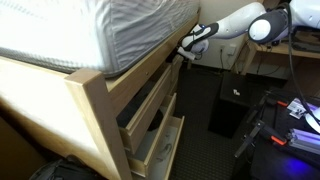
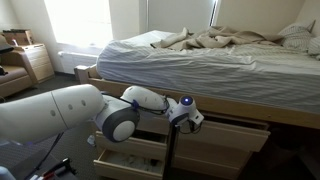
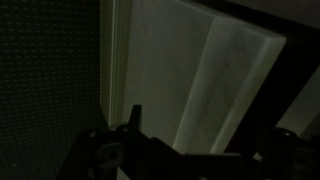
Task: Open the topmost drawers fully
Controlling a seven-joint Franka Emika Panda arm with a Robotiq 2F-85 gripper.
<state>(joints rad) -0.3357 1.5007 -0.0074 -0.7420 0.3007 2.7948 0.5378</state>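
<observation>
Hovering beside the bed [image 1: 95,30], over dark carpet [image 1: 197,152].
Hand [image 1: 186,47] at one o'clock of the part-open topmost drawers [image 1: 148,108]; gripper open.

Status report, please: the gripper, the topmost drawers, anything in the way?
Gripper at the top drawer, just under the bed frame; jaws open. Drawer partly out, not fully. Nothing seen blocking it.

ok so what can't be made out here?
- Gripper contact with the top drawer: in shadow under the bed frame.
- Drawer contents: interior dark in an exterior view; arm blocks part of it.
</observation>
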